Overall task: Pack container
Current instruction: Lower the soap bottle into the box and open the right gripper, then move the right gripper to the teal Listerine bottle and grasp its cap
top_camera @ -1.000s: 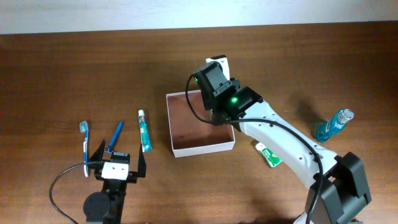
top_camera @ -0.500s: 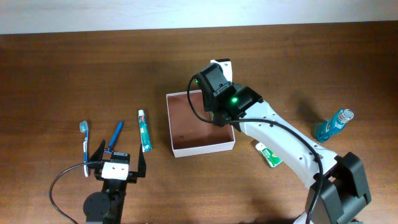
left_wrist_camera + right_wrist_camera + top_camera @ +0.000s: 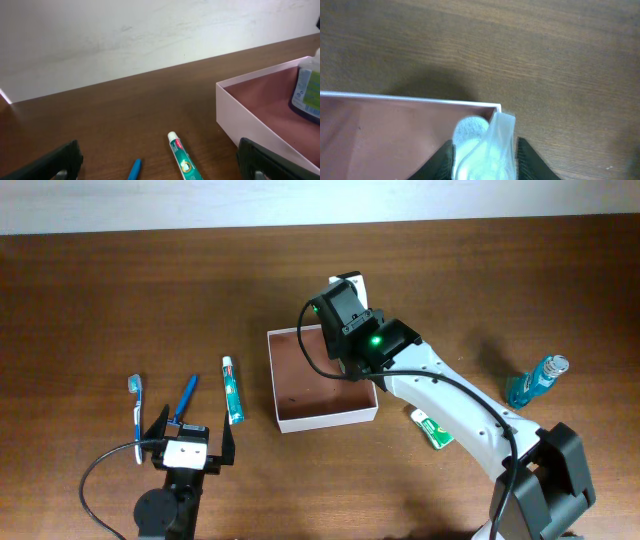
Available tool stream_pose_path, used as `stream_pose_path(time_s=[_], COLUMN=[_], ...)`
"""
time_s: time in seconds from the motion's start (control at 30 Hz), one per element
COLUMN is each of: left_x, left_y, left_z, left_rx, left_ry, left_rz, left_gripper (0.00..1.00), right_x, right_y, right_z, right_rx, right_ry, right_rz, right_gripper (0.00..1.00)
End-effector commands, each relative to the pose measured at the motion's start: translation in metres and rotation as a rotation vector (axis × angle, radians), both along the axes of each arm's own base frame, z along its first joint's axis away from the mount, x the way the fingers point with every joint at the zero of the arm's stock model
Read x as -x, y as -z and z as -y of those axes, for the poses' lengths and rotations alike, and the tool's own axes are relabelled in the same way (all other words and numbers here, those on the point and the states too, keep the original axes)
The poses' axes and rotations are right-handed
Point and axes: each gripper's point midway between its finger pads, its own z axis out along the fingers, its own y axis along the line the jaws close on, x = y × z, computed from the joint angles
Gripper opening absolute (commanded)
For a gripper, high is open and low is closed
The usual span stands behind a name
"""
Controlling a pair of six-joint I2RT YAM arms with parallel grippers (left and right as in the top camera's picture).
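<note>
Wooden surface bearing the white-walled container at its centre. Right end effector, over the container's far right corner, clasps a pale wrapped item. Left end effector, spread wide, hangs near a toothpaste tube.

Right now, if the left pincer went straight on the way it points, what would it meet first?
Probably the blue stick just ahead of the left pincer, with the toothpaste beside it; height unclear.

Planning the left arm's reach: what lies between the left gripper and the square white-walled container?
A small white-and-green toothpaste tube lies between the left gripper and the container; the overhead view shows it.
</note>
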Motion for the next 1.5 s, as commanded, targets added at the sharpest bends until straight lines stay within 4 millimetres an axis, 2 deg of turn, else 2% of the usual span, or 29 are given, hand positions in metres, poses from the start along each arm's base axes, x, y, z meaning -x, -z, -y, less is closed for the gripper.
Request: stream_pose_path(time_s=[0.0, 0.1, 0.23, 0.43, 0.47, 0.57, 0.63, 0.73, 0.83, 0.9, 1.07, 1.17, 1.33, 1.47], left_x=[0.0, 0.0, 0.0, 0.0, 0.0, 0.0, 0.0, 0.0, 0.0, 0.0, 0.0, 0.0, 0.0, 0.0], left_y=[0.002, 0.002, 0.002, 0.002, 0.002, 0.002, 0.002, 0.002, 0.002, 0.002, 0.002, 0.002, 0.002, 0.002], left_z=[0.0, 0.0, 0.0, 0.0, 0.0, 0.0, 0.0, 0.0, 0.0, 0.0, 0.0, 0.0, 0.0, 0.0], left_rx=[-0.015, -0.015, -0.015, -0.015, -0.015, -0.015, -0.015, -0.015, -0.015, -0.015, -0.015, -0.015, -0.015, -0.015], left_ry=[0.006, 0.006, 0.006, 0.006, 0.006, 0.006, 0.006, 0.006, 0.006, 0.006, 0.006, 0.006, 0.006, 0.006], left_rz=[-0.002, -0.002, -0.002, -0.002, -0.002, -0.002, -0.002, -0.002, -0.002, -0.002, -0.002, -0.002, -0.002, -0.002], left_gripper=[0.99, 0.99, 0.99, 1.0, 0.99, 0.99, 0.99, 0.99, 0.99, 0.99, 0.99, 0.99, 0.99, 0.99], right_x=[-0.002, -0.002, 0.003, 0.038, 0.049, 0.068, 0.086, 0.106, 0.12, 0.127, 0.133, 0.135, 0.129, 0.113], right_y=[0.001, 0.002, -0.007, -0.07, -0.088, -0.112, -0.125, -0.132, -0.127, -0.119, -0.105, -0.097, -0.073, -0.048], right_z=[-0.003, -0.003, 0.001, 0.026, 0.036, 0.057, 0.093, 0.143, 0.196, 0.232, 0.286, 0.305, 0.335, 0.342], right_rx=[0.019, 0.02, 0.02, -0.066, -0.089, -0.108, -0.11, -0.065, -0.03, -0.023, -0.072, -0.079, -0.029, -0.085], right_ry=[-0.013, -0.013, -0.012, 0.046, 0.064, 0.093, 0.207, 0.34, 0.517, 0.656, 0.859, 0.914, 0.943, 0.93], right_rz=[0.007, 0.004, 0.003, 0.052, 0.075, 0.099, 0.108, 0.1, 0.059, 0.017, -0.049, -0.082, -0.182, -0.248], right_gripper=[0.41, 0.66, 0.69, 0.69, 0.7, 0.69, 0.7, 0.7, 0.7, 0.8, 0.87, 0.89, 0.91, 0.91])
